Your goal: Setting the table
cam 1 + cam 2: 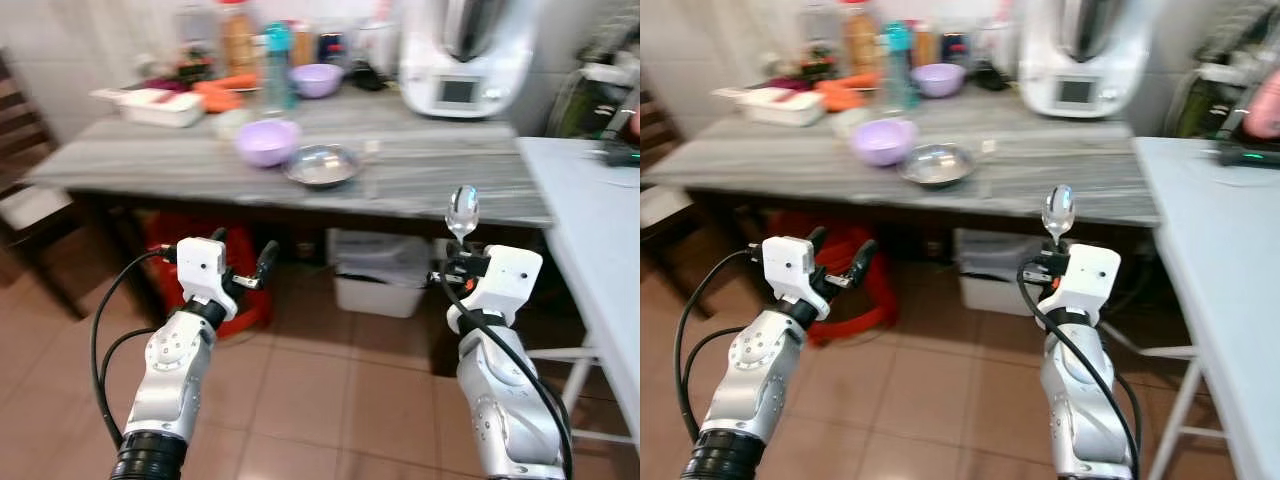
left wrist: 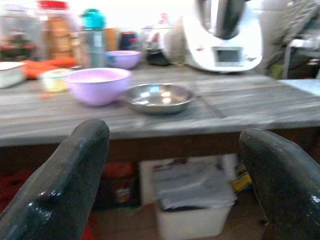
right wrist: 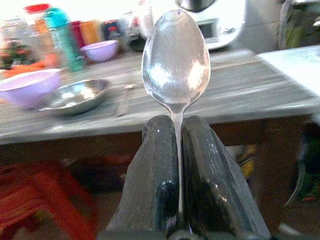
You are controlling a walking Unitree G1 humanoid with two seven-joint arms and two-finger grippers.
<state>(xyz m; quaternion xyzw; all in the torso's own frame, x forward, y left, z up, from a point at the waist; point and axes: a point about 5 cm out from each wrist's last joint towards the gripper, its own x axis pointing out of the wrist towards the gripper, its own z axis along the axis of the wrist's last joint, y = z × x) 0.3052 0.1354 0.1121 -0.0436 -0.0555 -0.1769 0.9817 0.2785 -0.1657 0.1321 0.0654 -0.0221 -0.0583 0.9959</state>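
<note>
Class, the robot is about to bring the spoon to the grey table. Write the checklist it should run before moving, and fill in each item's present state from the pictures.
1. Spoon gripped: ok, the right gripper is shut on its handle, bowl end up.
2. Left gripper free: ok, fingers apart, holding nothing.
3. Bare tabletop to set it on: ok, the grey table is bare right of the fork beside the steel bowl.
4. Table within reach: not ok, both grippers hang short of its front edge.
5. Purple bowl clear of that spot: ok, it sits left of the steel bowl.
</note>
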